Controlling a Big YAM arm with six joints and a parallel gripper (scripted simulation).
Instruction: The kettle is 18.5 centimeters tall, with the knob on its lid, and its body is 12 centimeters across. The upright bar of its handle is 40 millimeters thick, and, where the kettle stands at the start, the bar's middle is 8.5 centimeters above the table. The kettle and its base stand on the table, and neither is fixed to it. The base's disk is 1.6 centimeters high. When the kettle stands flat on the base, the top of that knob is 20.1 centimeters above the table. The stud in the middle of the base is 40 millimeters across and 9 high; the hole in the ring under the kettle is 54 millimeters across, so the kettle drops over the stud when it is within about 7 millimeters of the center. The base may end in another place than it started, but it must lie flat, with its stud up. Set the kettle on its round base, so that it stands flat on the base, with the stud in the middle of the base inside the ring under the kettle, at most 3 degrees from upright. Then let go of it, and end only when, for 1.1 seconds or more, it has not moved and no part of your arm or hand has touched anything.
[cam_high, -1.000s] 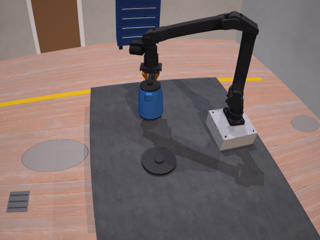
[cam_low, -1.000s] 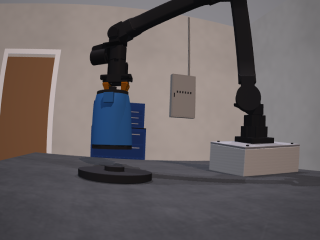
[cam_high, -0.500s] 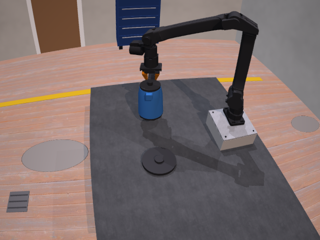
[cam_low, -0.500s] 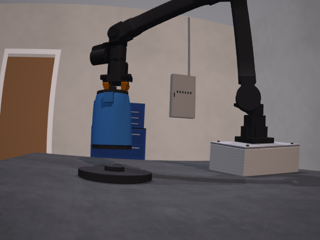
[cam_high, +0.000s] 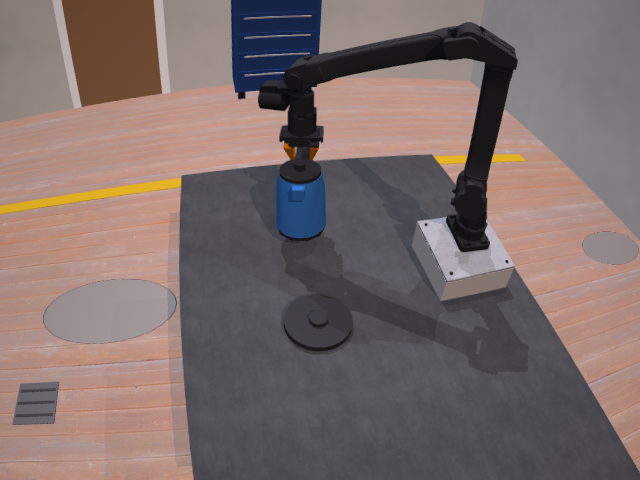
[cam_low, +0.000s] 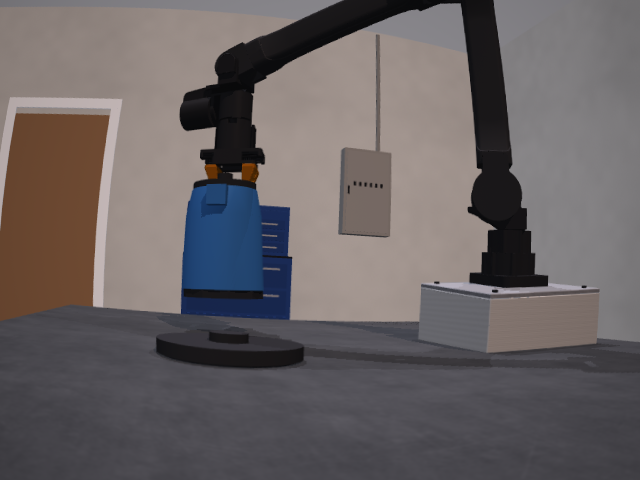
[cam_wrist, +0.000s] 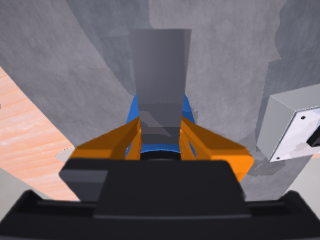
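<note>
The blue kettle hangs in the air, looking about upright, spout toward the top and exterior views. My gripper is shut on its grey handle, behind the body; the body hides the fingertips in the top and exterior views. The round black base lies flat, its stud up. In the top view the kettle is farther back than the base, and its underside is clear of both base and table. The ring under the kettle shows in the exterior view.
The arm stands on a pale box, to the right of the base in the top and exterior views. The dark mat lies under the base. The arm's shadow falls across the mat between the base and the box.
</note>
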